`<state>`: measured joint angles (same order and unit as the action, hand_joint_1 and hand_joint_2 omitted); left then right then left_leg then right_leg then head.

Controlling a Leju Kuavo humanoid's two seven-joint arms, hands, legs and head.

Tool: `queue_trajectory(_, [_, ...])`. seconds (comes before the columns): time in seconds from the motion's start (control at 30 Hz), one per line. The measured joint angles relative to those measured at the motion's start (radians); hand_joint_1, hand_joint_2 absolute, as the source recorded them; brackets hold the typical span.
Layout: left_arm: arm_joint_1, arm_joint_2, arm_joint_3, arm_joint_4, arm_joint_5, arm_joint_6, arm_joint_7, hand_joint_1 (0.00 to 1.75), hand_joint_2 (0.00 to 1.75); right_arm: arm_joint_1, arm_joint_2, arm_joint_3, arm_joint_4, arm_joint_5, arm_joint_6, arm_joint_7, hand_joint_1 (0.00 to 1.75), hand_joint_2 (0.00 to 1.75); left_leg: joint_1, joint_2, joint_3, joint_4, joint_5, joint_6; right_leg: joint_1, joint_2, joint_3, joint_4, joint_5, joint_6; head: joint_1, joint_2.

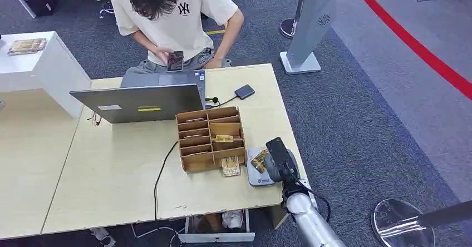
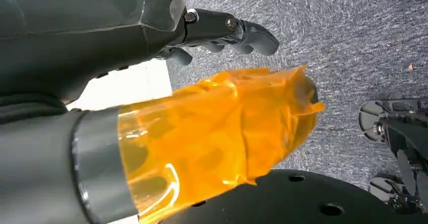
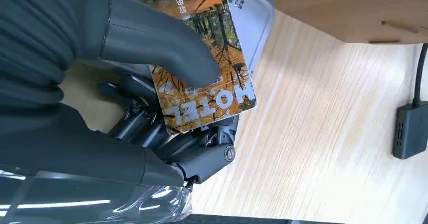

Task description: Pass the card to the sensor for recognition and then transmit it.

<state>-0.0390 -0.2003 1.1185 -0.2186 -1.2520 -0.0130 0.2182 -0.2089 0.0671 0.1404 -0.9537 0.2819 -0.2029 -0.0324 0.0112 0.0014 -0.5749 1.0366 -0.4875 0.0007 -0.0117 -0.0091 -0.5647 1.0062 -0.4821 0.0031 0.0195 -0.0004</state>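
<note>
Right hand [image 3: 151, 108] pinches card [image 3: 202, 67] over sensor [image 1: 257, 172] — thin, stiff, light, slick; edge pinch best. Left hand [image 2: 151, 42] empty, fingers apart.

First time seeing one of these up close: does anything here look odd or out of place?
One oddity: the left hand has crinkled orange film wrapped around its thumb. Otherwise the right hand holds the card over the grey sensor as expected.
</note>
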Motion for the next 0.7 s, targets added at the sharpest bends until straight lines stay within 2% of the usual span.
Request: queue_trajectory(0.7, [0.000, -0.006, 0.009, 0.000, 0.005, 0.000, 0.000, 0.00, 0.00, 0.001, 0.008, -0.016, 0.005, 0.009, 0.002, -0.016, 1.75, 1.75, 0.000, 0.000, 0.000, 0.000, 0.000, 0.000, 0.000, 0.000, 0.000, 0.000, 0.000, 0.000, 0.000, 0.000])
